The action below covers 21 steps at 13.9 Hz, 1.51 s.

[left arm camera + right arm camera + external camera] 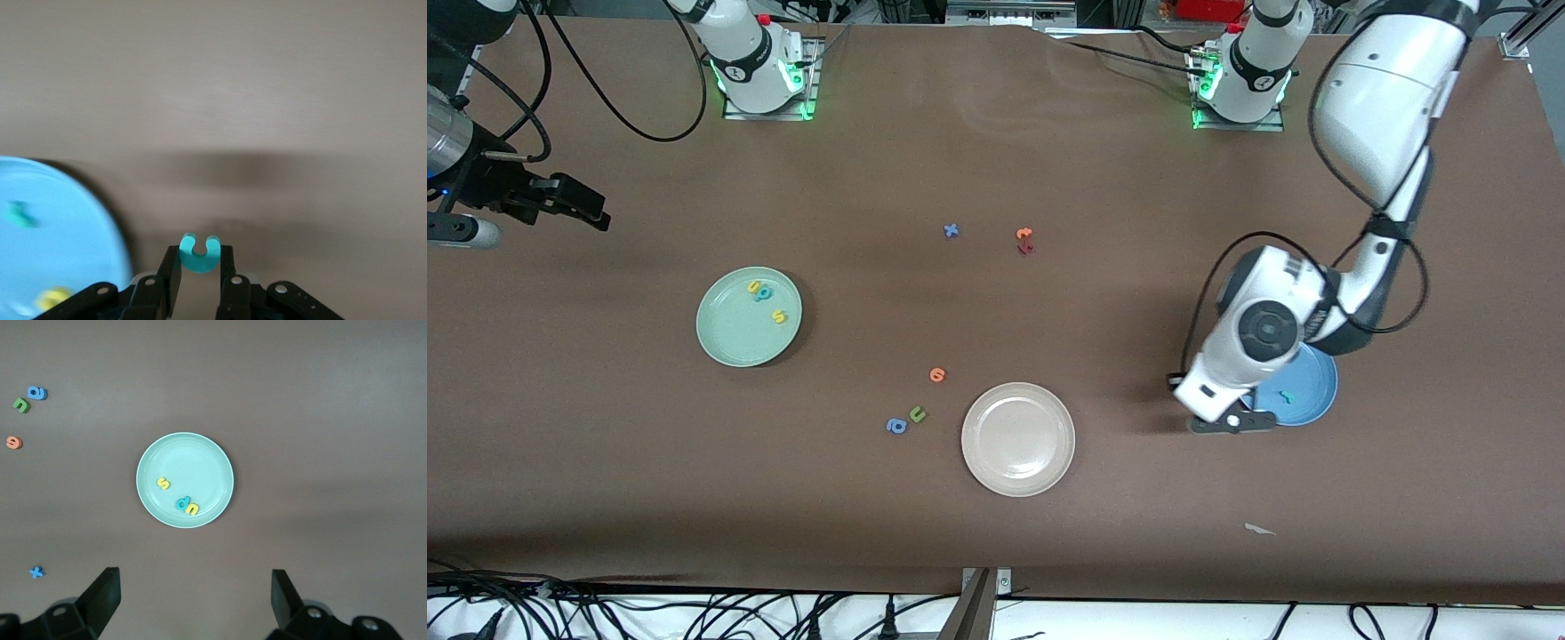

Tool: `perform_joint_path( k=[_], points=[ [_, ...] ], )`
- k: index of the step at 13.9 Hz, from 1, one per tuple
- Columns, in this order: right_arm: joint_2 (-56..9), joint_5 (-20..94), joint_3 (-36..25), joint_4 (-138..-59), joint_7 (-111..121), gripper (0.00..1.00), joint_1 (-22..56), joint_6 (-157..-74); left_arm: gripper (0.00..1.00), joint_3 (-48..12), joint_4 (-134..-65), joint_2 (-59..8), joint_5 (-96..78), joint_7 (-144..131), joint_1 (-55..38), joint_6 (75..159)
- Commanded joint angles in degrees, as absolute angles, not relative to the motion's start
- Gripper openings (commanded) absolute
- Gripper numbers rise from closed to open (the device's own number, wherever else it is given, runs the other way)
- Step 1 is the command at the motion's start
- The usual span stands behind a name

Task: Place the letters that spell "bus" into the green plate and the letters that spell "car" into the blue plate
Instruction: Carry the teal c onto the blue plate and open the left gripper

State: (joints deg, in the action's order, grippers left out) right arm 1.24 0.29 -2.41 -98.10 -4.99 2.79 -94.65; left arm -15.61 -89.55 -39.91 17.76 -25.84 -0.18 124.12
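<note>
In the front view, the round pale mint-green plate [749,316] lies toward the right arm's end of the table with the yellow foam u [754,286], the teal foam b [764,294] and the yellow foam s [779,316] in it, the s at about four o'clock from the other two. The round bright blue plate [1307,391] lies toward the left arm's end, partly covered by the left arm, a teal foam r [1286,396] showing in it. The left gripper [1234,421] hangs at the blue plate's nine o'clock edge. The right gripper [574,209] waits over bare brown table. In the left wrist view, the left gripper [199,275] pinches a teal foam c [199,254] between nearly closed fingers just beside the blue plate, where a yellow blurred letter [52,297] also lies. In the right wrist view, the right gripper [195,593] stands spread wide and empty away from the green plate.
</note>
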Motion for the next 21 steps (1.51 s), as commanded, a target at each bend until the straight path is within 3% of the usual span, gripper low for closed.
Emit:
perform_joint_path(
  k=[1,3,5,14,16,18,21],
  points=[
    [0.79,-0.09,-2.81,-96.86,-4.39,1.0,3.25,-94.31,0.27,-16.44,-90.35,-38.41,18.98,-16.82,4.64,120.51],
    [0.79,0.0,-2.81,-96.86,-4.39,1.0,3.25,-94.31,0.32,-16.35,-90.7,-38.41,19.34,-11.97,7.46,120.15],
    [0.79,0.09,-2.81,-96.86,-4.39,1.0,3.25,-94.22,1.0,-16.35,-90.79,-38.41,19.42,-9.5,8.79,120.06],
    [0.79,0.0,-2.81,-96.86,-4.39,1.0,3.25,-94.22,1.0,-15.91,-90.61,-31.74,15.85,0.23,14.06,112.33],
    [0.79,0.0,-2.81,-96.86,-4.39,1.0,3.25,-94.31,1.0,-11.02,-91.49,-28.14,7.43,5.86,12.75,111.19],
    [0.79,0.0,-2.81,-96.86,-4.39,1.0,3.25,-94.39,1.0,-3.73,-92.19,-23.14,2.82,7.12,5.66,106.81],
    [0.79,0.0,-2.9,-96.86,-4.39,1.0,3.25,-94.39,1.0,-1.06,-91.59,-16.46,-3.23,0.29,3.17,103.02]
  ],
)
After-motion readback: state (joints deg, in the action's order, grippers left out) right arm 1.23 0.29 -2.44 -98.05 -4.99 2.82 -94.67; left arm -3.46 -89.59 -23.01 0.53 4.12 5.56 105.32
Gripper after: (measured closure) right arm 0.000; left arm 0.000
